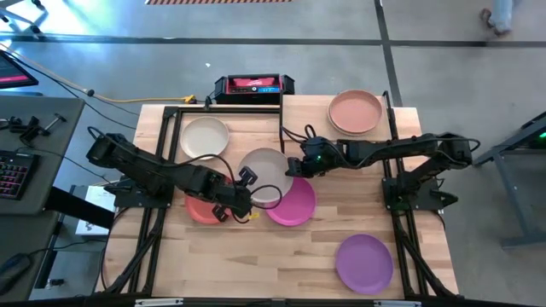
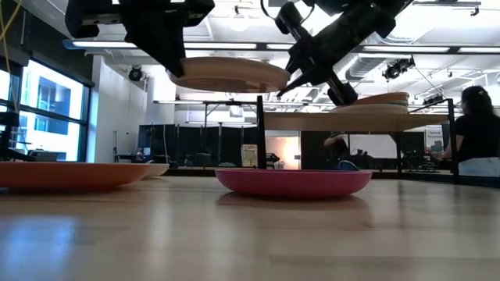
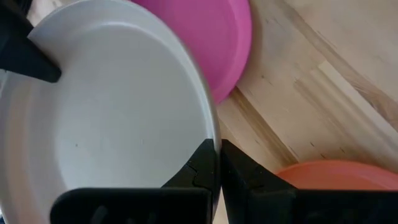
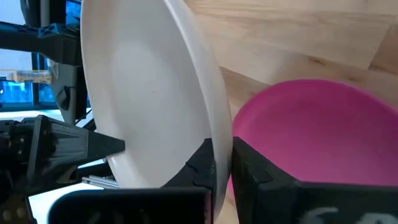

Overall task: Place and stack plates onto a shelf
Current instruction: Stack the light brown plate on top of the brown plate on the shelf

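High view: left gripper (image 1: 245, 197) and right gripper (image 1: 294, 165) each pinch opposite rims of an off-white plate (image 1: 266, 175), held level in the air above the magenta plate (image 1: 294, 205) on the table (image 1: 281, 256).

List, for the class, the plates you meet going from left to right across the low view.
Orange-red plate on the table → off-white plate held up by both grippers → magenta plate on the table → pale peach plate on the shelf.
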